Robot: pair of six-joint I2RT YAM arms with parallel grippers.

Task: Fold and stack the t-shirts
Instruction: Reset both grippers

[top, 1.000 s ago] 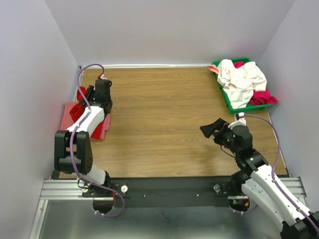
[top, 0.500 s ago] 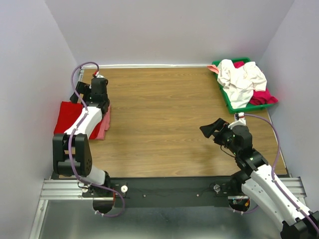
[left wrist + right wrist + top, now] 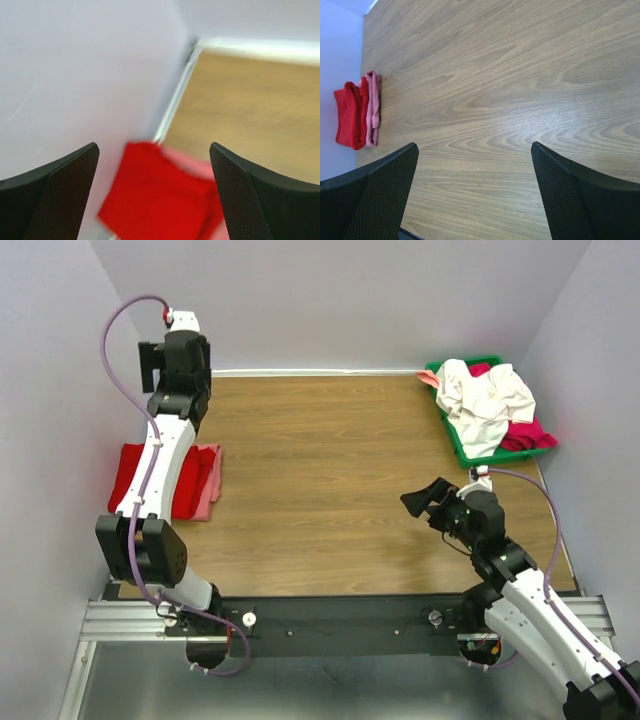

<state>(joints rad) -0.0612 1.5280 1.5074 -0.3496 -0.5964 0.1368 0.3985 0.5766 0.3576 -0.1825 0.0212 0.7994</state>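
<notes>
A folded bright red t-shirt (image 3: 128,475) (image 3: 160,197) lies on a folded salmon-pink t-shirt (image 3: 208,485) (image 3: 197,167) at the table's left edge, against the wall. My left gripper (image 3: 170,358) (image 3: 153,147) hangs open high above this pile, near the far left corner, with nothing between its fingers. A crumpled white t-shirt (image 3: 485,395) lies over a magenta one (image 3: 527,434) in the green tray (image 3: 452,440) at the far right. My right gripper (image 3: 425,498) (image 3: 475,146) stands open and empty over bare wood at the near right; its view shows the red t-shirt (image 3: 350,117) and pink t-shirt (image 3: 373,107) far off.
Pale walls close the table in on the left (image 3: 60,390), back and right. The wooden tabletop (image 3: 320,470) stretches between the pile and the tray. The black mounting rail (image 3: 340,618) runs along the near edge.
My left gripper has opened, let go of the red t-shirt and risen up and back toward the far left corner. The red t-shirt now lies flat. The right arm has not moved.
</notes>
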